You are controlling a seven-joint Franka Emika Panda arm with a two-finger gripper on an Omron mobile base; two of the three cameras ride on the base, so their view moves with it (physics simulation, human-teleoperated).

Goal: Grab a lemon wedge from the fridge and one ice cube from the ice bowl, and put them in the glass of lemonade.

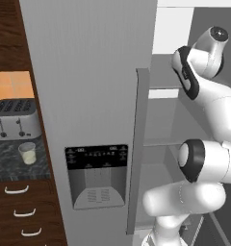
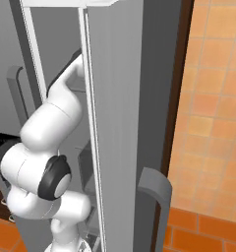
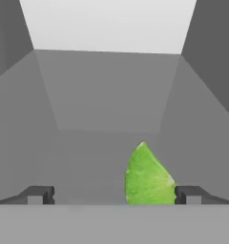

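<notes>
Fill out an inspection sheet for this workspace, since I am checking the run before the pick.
Surface: dark stone counter left of the fridge; grey fridge shelf under the hand.
Job's things: lemon wedge stands on the shelf between the fingertips, nearer the right fingertip; glass of lemonade on the counter in front of the toaster.
Clutter: nothing seen beyond the toaster.
Grippers: tool open, inside the fridge, nothing held.
Cables: nothing seen.
Surroundings: one fridge door open, dark wooden drawers, orange tiled wall.
</notes>
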